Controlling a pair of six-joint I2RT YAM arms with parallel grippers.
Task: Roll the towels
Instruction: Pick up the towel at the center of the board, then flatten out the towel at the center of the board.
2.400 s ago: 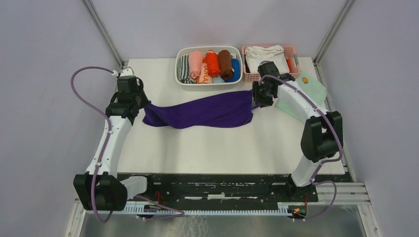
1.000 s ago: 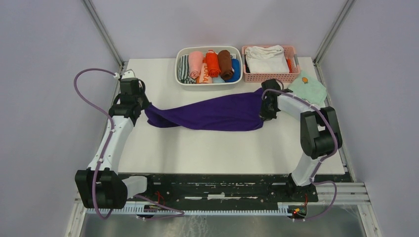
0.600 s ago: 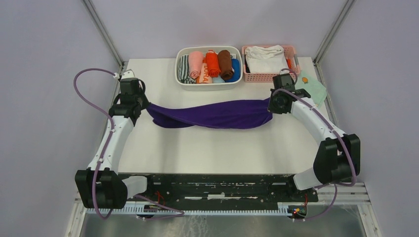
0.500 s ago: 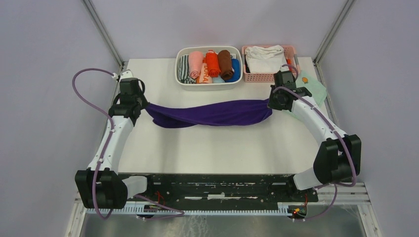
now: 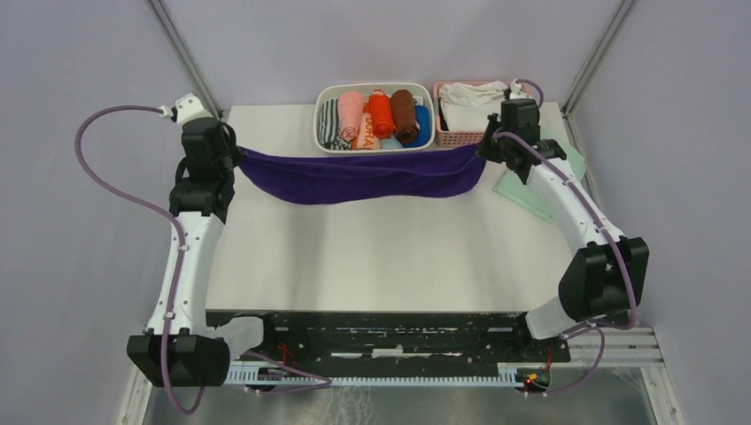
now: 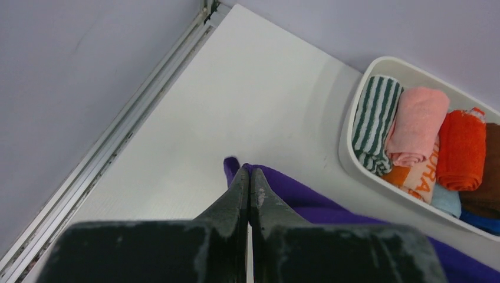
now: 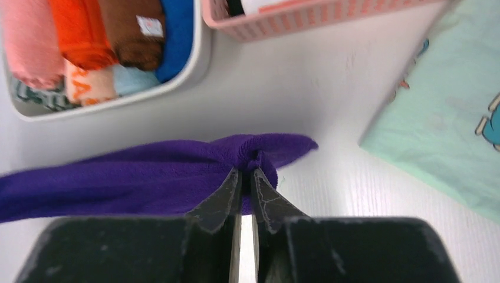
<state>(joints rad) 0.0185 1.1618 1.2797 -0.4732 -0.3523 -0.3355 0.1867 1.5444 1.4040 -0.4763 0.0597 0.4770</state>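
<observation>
Near half of counter (image 5: 381, 257) bare. My left fingers (image 6: 238, 191) clenched on one corner of the purple towel (image 5: 354, 175), my right fingers (image 7: 231, 187) clenched on its other end. Towel slung between them across the far half, sagging mid-span. Behind it, along the far edge: white tub (image 5: 317, 124), pink basket (image 5: 459, 138).

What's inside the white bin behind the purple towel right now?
In the white bin: green-striped roll, pink roll, orange roll, brown roll and blue roll, side by side. Other cloths lie beneath, mostly covered; the bin's floor is hidden.
</observation>
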